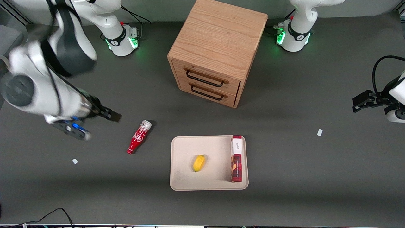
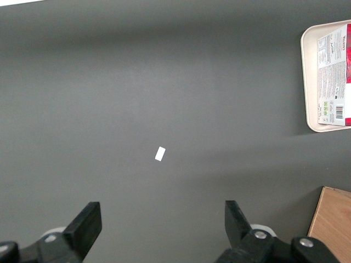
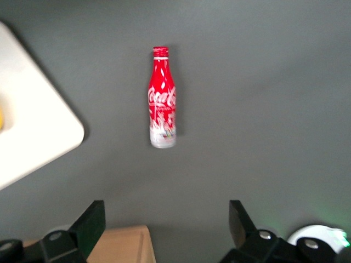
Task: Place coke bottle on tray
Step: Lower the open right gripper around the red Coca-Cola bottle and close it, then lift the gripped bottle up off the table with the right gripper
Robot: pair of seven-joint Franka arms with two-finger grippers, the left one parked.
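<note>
Our gripper (image 1: 98,122) hangs released above the table (image 1: 300,164), near the bottle (image 1: 139,136) lying flat, apart from the tray (image 1: 183,158).

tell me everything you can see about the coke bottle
The coke bottle is a small red contour bottle with white script lettering, a red cap and a silver base end. It looks like metal or glossy plastic. It lies on its side on the dark table, cap end nearer the front camera, apart from the tray beside it, toward the working arm's end. Nothing touches it but the table; the open gripper hovers close by.
</note>
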